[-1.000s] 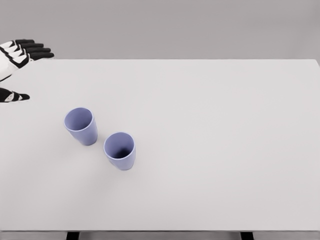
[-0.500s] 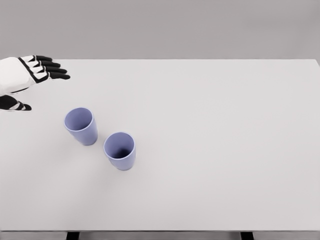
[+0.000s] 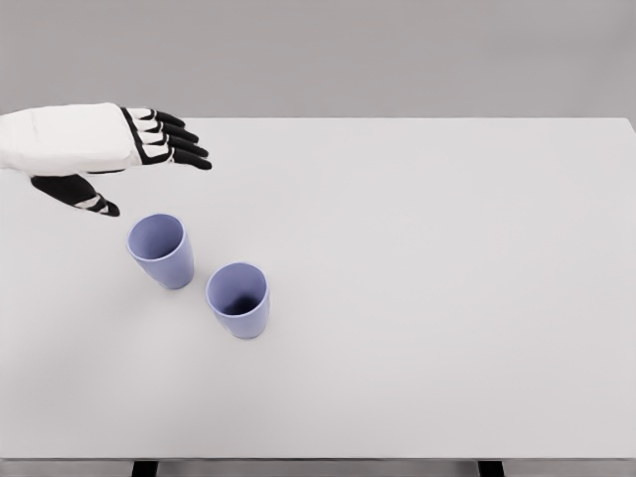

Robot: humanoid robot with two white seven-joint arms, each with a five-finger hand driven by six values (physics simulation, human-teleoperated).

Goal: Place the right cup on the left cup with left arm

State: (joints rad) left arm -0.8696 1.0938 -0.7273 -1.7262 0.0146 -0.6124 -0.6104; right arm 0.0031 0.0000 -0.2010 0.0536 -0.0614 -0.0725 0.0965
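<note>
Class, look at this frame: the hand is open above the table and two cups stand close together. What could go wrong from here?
1. The two upright lavender plastic cups, left and right, stand nearly touching, so the open white-and-black left hand might knock the left one while reaching for the right.
2. They look identical, so it might grasp the nearer, wrong cup.

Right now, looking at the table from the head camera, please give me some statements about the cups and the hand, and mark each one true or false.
1. The left hand holds nothing and its fingers are spread. True.
2. The right cup is already stacked on the left cup. False: both cups stand apart on the table, side by side.
3. Both cups are upright with their openings up. True.
4. The right hand is reaching over the table. False: only the left hand is in view.
5. The left hand touches the left cup. False: it hovers above and behind it.
</note>
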